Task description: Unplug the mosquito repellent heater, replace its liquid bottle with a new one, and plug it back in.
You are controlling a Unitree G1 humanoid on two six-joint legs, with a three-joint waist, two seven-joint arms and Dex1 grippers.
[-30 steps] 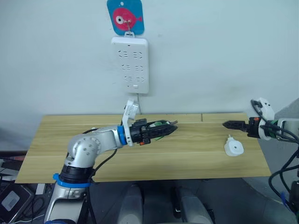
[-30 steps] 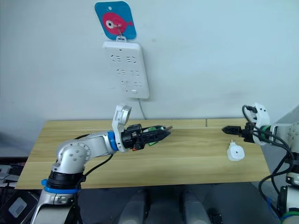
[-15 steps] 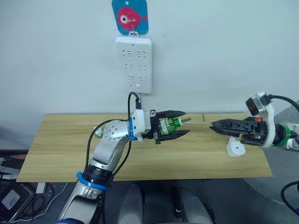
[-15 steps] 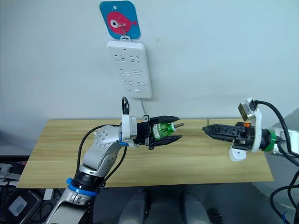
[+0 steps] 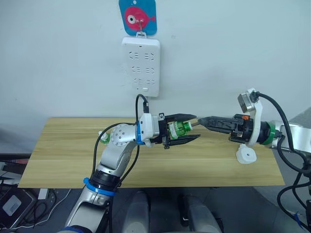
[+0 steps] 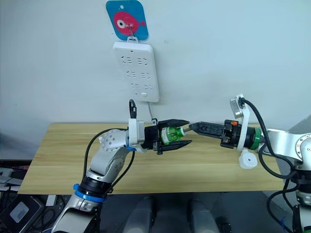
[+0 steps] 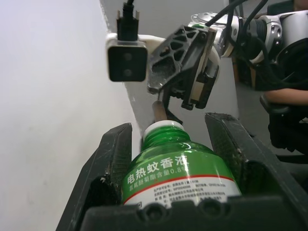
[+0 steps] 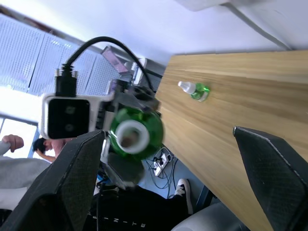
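Note:
My left gripper (image 5: 196,127) is shut on a green liquid bottle (image 5: 179,129) and holds it level above the table, neck and wick toward my right arm. The left wrist view shows the bottle (image 7: 178,168) between both fingers. My right gripper (image 5: 200,121) is open, its tips right at the bottle's wick; whether they touch it I cannot tell. In the right wrist view its fingers (image 8: 77,168) stand wide apart, facing the bottle's mouth (image 8: 134,134). The white mosquito repellent heater (image 5: 245,155) lies on the table below my right wrist, unplugged.
A white power strip (image 5: 141,66) hangs on the wall under a blue fish tag (image 5: 138,17). A second green bottle with a white cap (image 8: 195,90) lies on the wooden table (image 5: 63,160) behind my left arm.
My left arm still holds the bottle pointed toward the right. My right gripper has swung left from beside the heater up to the bottle's wick.

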